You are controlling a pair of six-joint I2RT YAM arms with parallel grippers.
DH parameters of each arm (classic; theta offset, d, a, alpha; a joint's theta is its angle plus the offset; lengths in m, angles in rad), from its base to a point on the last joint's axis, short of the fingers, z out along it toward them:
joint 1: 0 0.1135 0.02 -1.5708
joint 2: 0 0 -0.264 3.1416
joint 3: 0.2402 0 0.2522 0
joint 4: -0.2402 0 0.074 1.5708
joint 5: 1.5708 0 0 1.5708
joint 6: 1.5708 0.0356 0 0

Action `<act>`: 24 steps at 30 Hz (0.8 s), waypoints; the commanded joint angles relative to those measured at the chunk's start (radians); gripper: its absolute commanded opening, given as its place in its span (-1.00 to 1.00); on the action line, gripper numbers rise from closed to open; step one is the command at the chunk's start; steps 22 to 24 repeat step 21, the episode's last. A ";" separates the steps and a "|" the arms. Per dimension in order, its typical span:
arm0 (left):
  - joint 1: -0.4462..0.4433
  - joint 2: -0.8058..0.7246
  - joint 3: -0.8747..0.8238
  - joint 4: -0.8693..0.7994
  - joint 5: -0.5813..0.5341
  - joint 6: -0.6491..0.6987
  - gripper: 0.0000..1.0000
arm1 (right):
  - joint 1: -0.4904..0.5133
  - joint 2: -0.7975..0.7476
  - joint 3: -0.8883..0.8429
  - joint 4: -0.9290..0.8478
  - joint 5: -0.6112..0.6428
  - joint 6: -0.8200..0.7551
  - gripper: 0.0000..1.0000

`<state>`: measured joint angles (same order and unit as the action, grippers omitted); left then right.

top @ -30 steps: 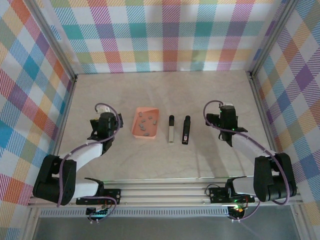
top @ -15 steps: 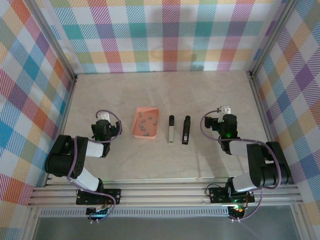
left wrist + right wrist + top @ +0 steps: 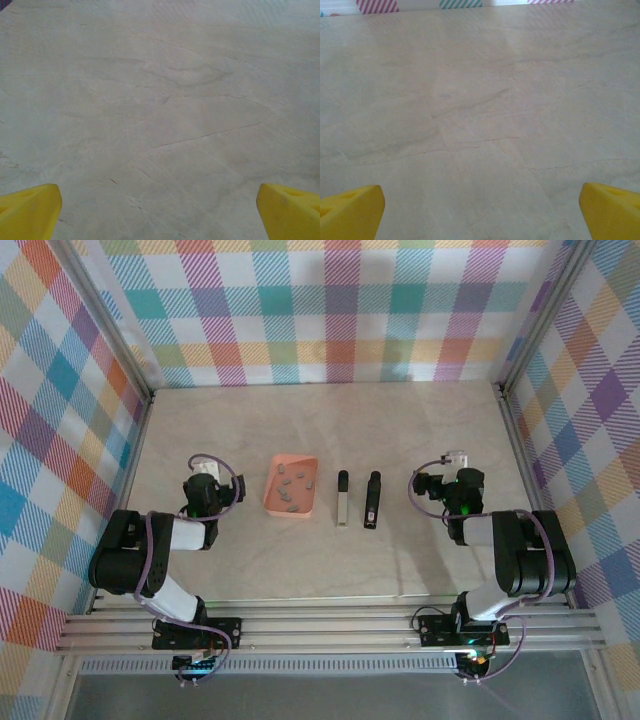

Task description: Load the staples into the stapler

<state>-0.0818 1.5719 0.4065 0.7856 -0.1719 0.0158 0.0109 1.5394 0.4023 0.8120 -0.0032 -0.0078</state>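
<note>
The staples (image 3: 291, 486) are several small grey strips lying in a shallow salmon-pink tray (image 3: 274, 494) left of the table's middle. Just right of the tray two narrow stapler pieces lie side by side, one pale with a black far end (image 3: 342, 502) and one black (image 3: 372, 500). My left gripper (image 3: 204, 486) sits low over the table left of the tray. My right gripper (image 3: 462, 482) sits right of the black piece. In both wrist views the yellow fingertips (image 3: 30, 210) (image 3: 351, 209) stand far apart over bare table, so the left gripper (image 3: 160, 212) and right gripper (image 3: 480, 212) are open and hold nothing.
Plaid walls close the table at the back (image 3: 330, 310) and on both sides. Both arms are folded back, with their elbows (image 3: 122, 565) (image 3: 535, 560) near the front rail (image 3: 330, 625).
Both arms are still folded back toward their bases, elbows out by the side walls. The grippers stayed near the same spots. Jaws stayed open.
</note>
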 commanded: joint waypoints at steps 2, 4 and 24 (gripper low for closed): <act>0.002 -0.013 0.020 0.003 0.023 0.006 0.99 | -0.009 -0.002 0.015 0.006 -0.037 0.015 0.98; 0.002 -0.012 0.020 0.002 0.022 0.005 0.99 | -0.010 -0.003 0.015 0.006 -0.037 0.015 0.98; 0.011 -0.012 0.020 0.003 0.041 0.000 0.99 | -0.011 -0.002 0.015 0.007 -0.041 0.017 0.98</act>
